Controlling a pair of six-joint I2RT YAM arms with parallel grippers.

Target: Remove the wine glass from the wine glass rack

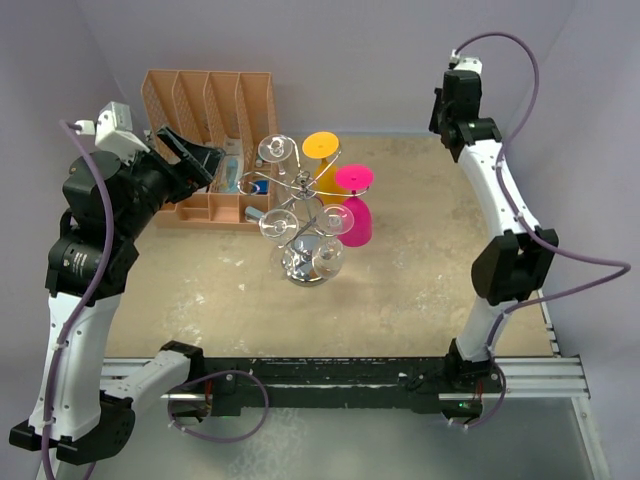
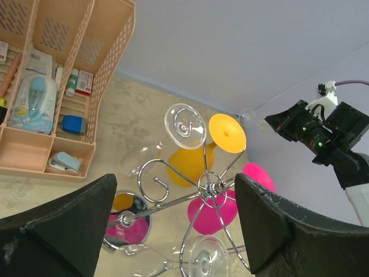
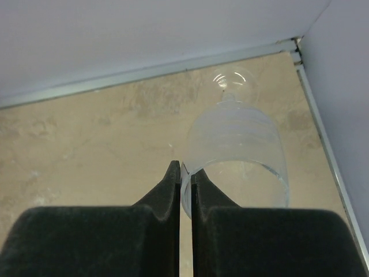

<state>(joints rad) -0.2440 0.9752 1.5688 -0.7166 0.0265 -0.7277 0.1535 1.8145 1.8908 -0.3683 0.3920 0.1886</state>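
Observation:
The silver wire wine glass rack (image 1: 300, 190) stands mid-table on its round chrome base (image 1: 303, 268). Clear glasses (image 1: 275, 150), an orange glass (image 1: 322, 145) and a pink glass (image 1: 358, 220) hang on it. My left gripper (image 1: 205, 160) is open and empty, left of the rack. In its wrist view the gripper (image 2: 173, 219) frames the rack hub (image 2: 214, 186). My right gripper (image 1: 440, 112) is at the far right corner. It (image 3: 183, 167) is shut on the rim of a clear wine glass (image 3: 236, 144), which lies tilted with its foot toward the wall.
An orange slotted file organizer (image 1: 205, 110) with small items stands at the back left, close behind my left gripper; it also shows in the left wrist view (image 2: 57, 86). Walls close the table at the back and right. The arm bases sit on a rail (image 1: 330, 380) at the near edge.

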